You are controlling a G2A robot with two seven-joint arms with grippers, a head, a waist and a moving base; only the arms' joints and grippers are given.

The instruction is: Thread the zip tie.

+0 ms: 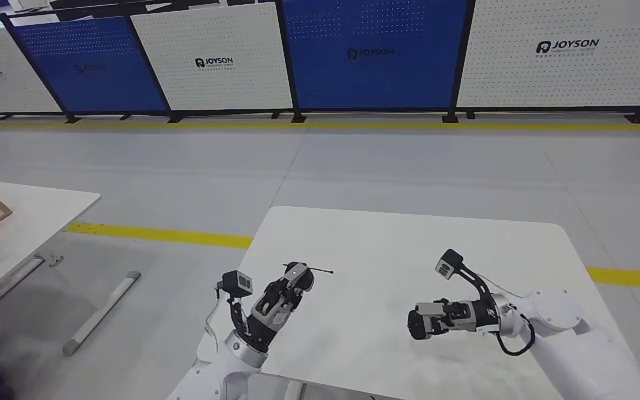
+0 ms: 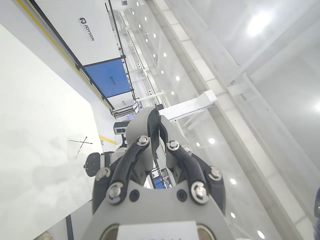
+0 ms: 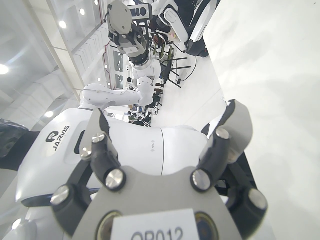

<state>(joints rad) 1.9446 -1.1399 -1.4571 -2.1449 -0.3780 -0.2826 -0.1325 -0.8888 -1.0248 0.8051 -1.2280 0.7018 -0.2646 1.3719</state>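
Top view: I see my left gripper (image 1: 299, 272) raised over the near-left part of the white table (image 1: 420, 240). Its fingers are pressed together, and a thin black zip tie (image 1: 320, 270) sticks out from the tips toward the table's middle. A small knob, likely the tie's head, sits at the free end. My right gripper (image 1: 413, 323) hangs well apart to the right, over the table's near side, facing the left one.

Left wrist view: the left gripper's pads (image 2: 153, 126) meet with no gap and point roughly level, tilted slightly upward. The tie is too fine for me to pick out with certainty. Crossed hairline dark marks (image 2: 81, 143) on the table may be its shadows; I cannot tell.

Right wrist view: the right gripper's fingers (image 3: 100, 124) are spread wide, with nothing between them.

My judgement: the tie is lifted and pinched at one end, but no loop is formed. Bringing the two ends together and feeding the tail through the head is all left to do.
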